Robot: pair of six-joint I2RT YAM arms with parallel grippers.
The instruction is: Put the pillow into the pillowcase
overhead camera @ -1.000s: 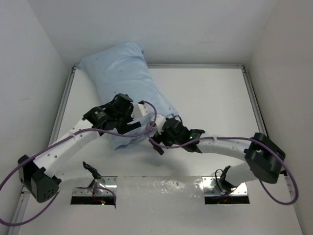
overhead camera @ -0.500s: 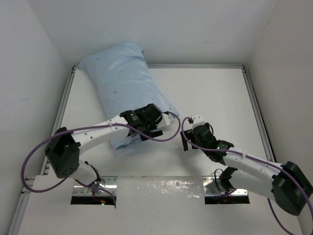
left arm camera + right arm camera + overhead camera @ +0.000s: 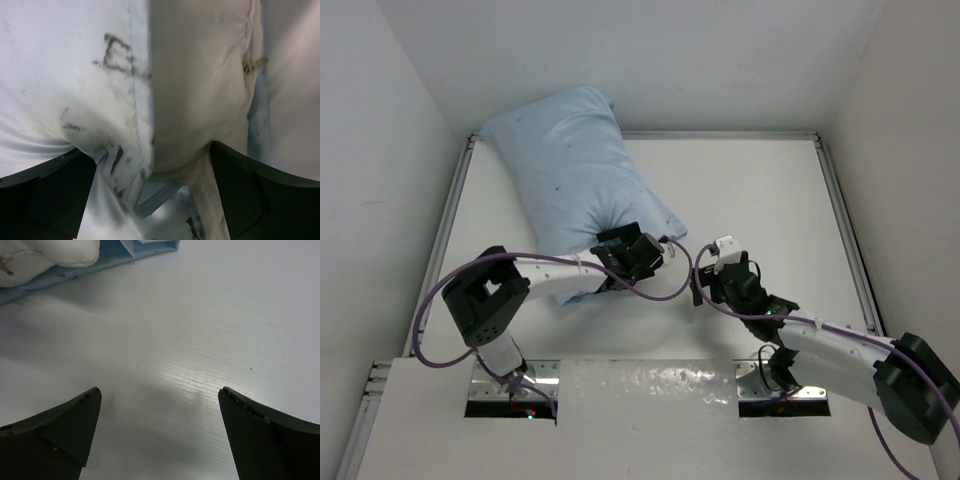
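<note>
I list: pillowcase (image 3: 570, 180), far-left on the surface (image 3: 760, 200); pillow (image 3: 200, 100) in it; left jaws at its near end; right jaws beside, rightward.

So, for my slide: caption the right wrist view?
Open right tool above table; pillow corner pokes from pillowcase upper left.

Left arm: elbow folds back toward its base; the left gripper (image 3: 152, 152) shifts rightward and lowers at the pillowcase's near end.
Right arm: draws back off the pillowcase; the right gripper (image 3: 159, 390) now hangs over the table (image 3: 210, 330), apart from the cloth.
</note>
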